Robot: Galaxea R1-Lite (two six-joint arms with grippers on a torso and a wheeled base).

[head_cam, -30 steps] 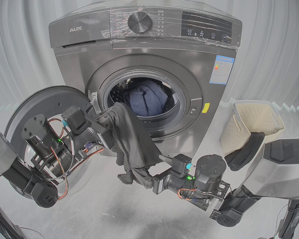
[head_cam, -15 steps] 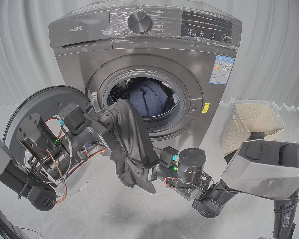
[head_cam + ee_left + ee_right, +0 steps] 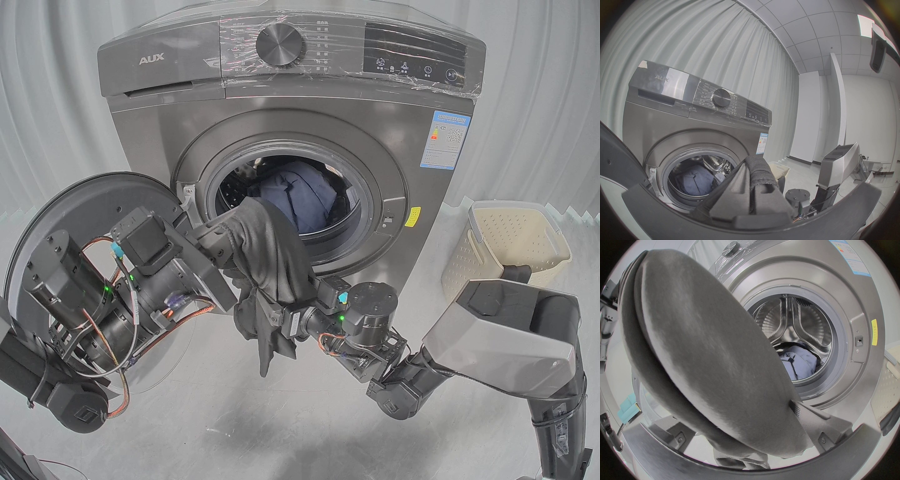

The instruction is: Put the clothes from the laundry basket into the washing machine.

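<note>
**Item: dark grey garment** (image 3: 269, 250). It hung in front of the washing machine (image 3: 156, 131), its top fold across the lower left of the open drum mouth, above the lower lip of the porthole, and the rest hanging below. Not yet inside.

**Hold:** the left gripper (image 3: 224, 237) was closed on the upper fold, with cloth pinched between its pads. The right gripper (image 3: 284, 315) sat against the bunched lower part. It was wide open, with cloth between its fingers.

**Handling, as I judged it:** soft, limp and light, with a matte knit that was unlikely to slip. It would sag and trail wherever unsupported. The loose tail below the right gripper looked likeliest to catch on the door seal, so a hold on the gathered bulk seemed best.

**Already loaded:** blue garment (image 3: 300, 200), lying in the drum.

**Source:** laundry basket (image 3: 500, 209), cream and perforated, on the floor to the right of the machine. A dark piece (image 3: 515, 273) showed at its near rim, partly hidden.

**Surroundings:** the door (image 3: 87, 200) stood swung wide to the left, the floor (image 3: 250, 425) was smooth and pale grey, and a pleated curtain (image 3: 50, 94) hung behind.
</note>
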